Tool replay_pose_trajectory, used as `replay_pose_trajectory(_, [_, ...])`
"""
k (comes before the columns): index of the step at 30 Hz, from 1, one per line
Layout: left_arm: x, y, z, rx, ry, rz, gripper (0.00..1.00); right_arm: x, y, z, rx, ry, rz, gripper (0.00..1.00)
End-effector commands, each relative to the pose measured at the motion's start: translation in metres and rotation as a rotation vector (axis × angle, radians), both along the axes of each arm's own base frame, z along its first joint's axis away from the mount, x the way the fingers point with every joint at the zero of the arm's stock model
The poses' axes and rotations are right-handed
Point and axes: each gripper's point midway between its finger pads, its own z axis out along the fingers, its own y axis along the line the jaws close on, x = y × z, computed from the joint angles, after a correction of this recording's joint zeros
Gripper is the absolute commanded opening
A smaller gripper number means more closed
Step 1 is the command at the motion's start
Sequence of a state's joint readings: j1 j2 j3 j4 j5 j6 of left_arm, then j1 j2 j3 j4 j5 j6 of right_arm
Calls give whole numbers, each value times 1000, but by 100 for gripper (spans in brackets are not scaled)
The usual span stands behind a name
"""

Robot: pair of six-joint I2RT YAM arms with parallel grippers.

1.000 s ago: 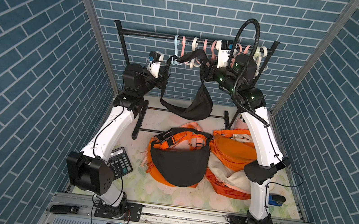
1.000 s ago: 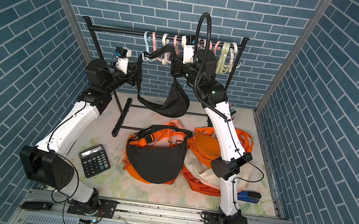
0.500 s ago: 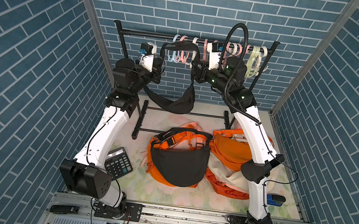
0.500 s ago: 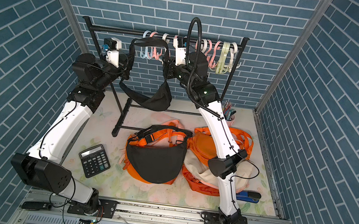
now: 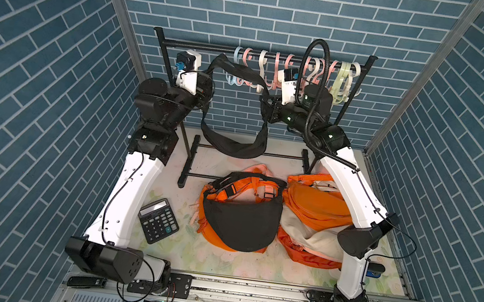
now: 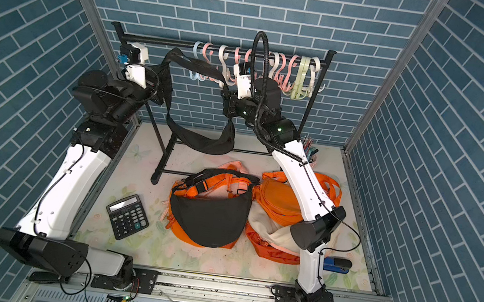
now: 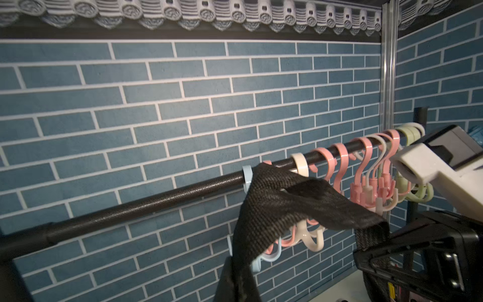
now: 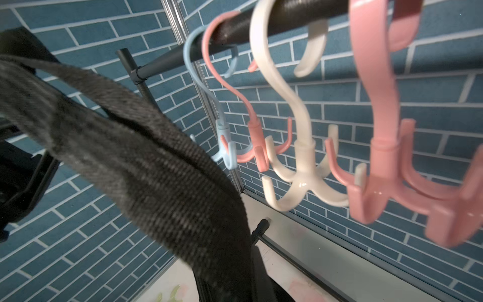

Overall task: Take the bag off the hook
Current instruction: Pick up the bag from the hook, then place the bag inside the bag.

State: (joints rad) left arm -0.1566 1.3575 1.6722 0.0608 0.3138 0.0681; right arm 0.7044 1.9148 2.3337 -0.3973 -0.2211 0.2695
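The left end effector (image 5: 208,91) is closed tight on the strap (image 5: 238,69) of the black bag (image 5: 234,149). The right end effector (image 5: 266,112) is closed on the same strap, at 3 o'clock from the left one. The strap stands up in a loop between them. The bag's body hangs low between them, at 12 o'clock over the bench (image 5: 189,252), and I think it does not touch it. In both wrist views the strap looks free of the hooks (image 5: 261,65), so I think the bag is off.

The bag is soft and floppy and looks light. It will sag and swing. The flat, rough strap is the best place to hold.

The hooks hang on the rail (image 5: 197,46) just behind the loop, at 12 o'clock. Their little prongs could catch it. At 6 o'clock from the hanging bag, a second black bag (image 5: 240,224) and some orange bags (image 5: 313,204) lie on the bench. A calculator (image 5: 158,220) sits at 8 o'clock.
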Motion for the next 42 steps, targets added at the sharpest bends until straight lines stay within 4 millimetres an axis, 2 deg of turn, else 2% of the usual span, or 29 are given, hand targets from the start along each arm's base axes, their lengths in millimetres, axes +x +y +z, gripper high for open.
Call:
replay_pose_trajectory(1, [-23, 5, 13, 2, -56, 11, 0, -31, -18, 44, 38, -135, 0, 0])
replay_pose_trajectory(11, [-70, 9, 7, -24, -69, -21, 0, -68, -48, 29, -51, -207, -60, 0])
replay_pose_trajectory(20, [-116, 10, 10, -49, -103, -65, 0, -116, -81, 35, -43, -266, -75, 0])
replay_pose_trajectory(25, [-145, 10, 16, -65, -125, -98, 0, -144, -87, 37, -41, -292, -55, 0])
replay_pose_trajectory(30, [-171, 12, 17, -89, -140, -126, 0, -161, -94, 33, -42, -298, -59, 0])
replay_pose_trajectory(42, [-215, 13, -4, -119, -119, -179, 0, -200, -105, 15, -82, -308, -100, 0])
